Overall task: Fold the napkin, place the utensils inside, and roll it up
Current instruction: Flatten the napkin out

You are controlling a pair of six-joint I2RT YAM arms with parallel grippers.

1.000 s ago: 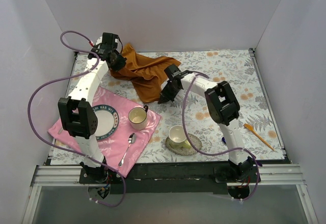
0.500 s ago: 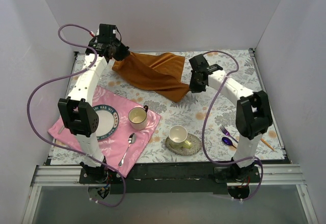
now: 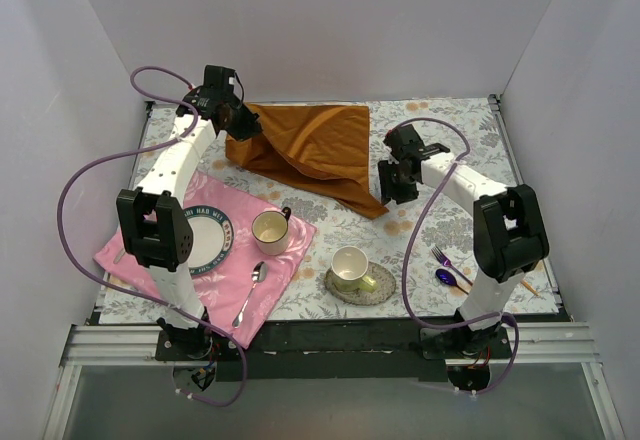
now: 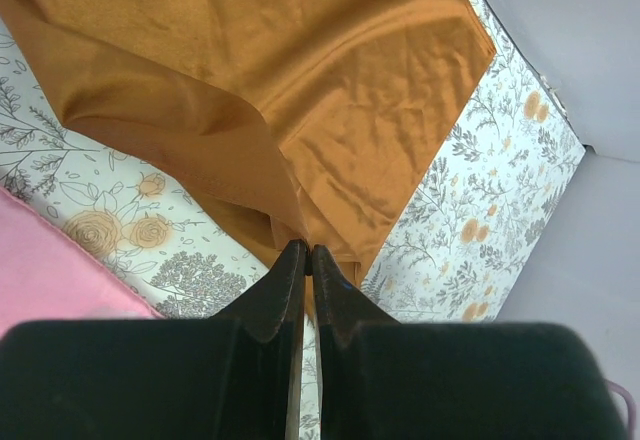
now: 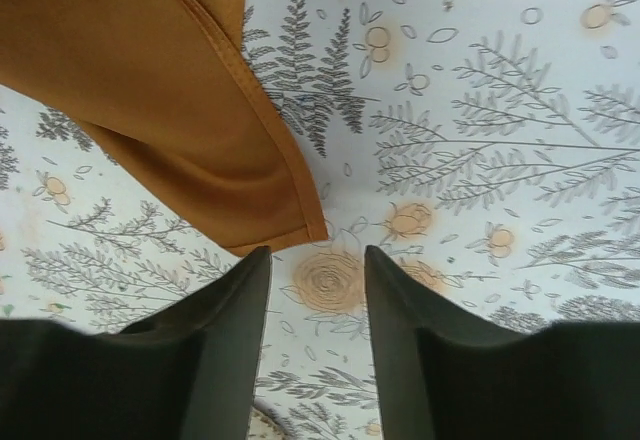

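The rust-orange napkin (image 3: pixel 310 150) lies partly spread at the back of the floral table, one corner pointing toward the right arm. My left gripper (image 3: pixel 243 125) is shut on its left edge; the left wrist view shows the fingertips (image 4: pixel 307 255) pinching a fold of the cloth (image 4: pixel 330 90). My right gripper (image 3: pixel 390 192) stands open just right of the napkin's near corner, touching nothing. The right wrist view shows that corner (image 5: pixel 150 80) lying flat ahead of the open jaws (image 5: pixel 317 260). A purple fork (image 3: pixel 445 258) and a blue spoon (image 3: pixel 446 278) lie at the right front. The right arm hides most of an orange utensil.
A pink cloth (image 3: pixel 130 250) at the front left carries a plate (image 3: pixel 205 240), a cup (image 3: pixel 270 230) and a silver spoon (image 3: pixel 250 295). A second cup (image 3: pixel 350 265) sits on a saucer (image 3: pixel 380 285) at the front centre. White walls enclose the table.
The two arms pulled the napkin out wide from a bunched heap. The right gripper then opened and let its corner drop onto the table. The left gripper stays shut on the cloth.
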